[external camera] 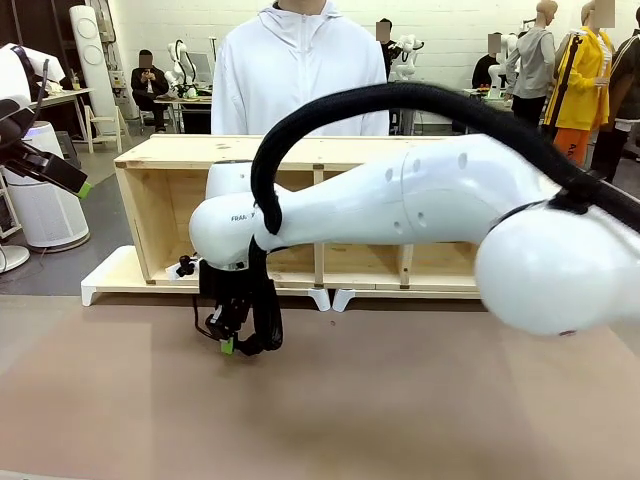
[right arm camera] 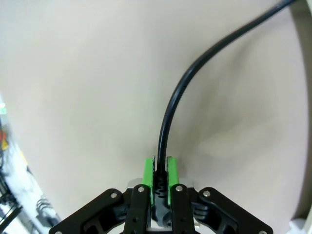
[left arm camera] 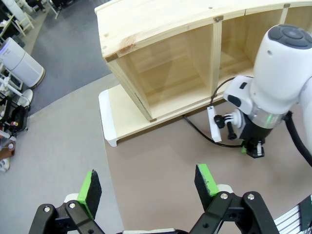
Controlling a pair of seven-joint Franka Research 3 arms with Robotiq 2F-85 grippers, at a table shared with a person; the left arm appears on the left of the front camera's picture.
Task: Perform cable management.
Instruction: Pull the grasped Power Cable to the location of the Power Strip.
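Black cable [right arm camera: 168,117] sat pinched in my right gripper [right arm camera: 159,168] at lower centre; I judged a slow, low pull would keep it from slipping, left gripper [left arm camera: 148,184] hanging wide.

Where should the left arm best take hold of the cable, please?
On the cable's free stretch between the right gripper, shut on it, and the wooden shelf. Come from above, open fingers straddling it crosswise: it is thin and lies along the table.

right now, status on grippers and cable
Right gripper shut on the cable, low over the table. Left gripper open, raised aside. Wooden shelf close behind the cable.
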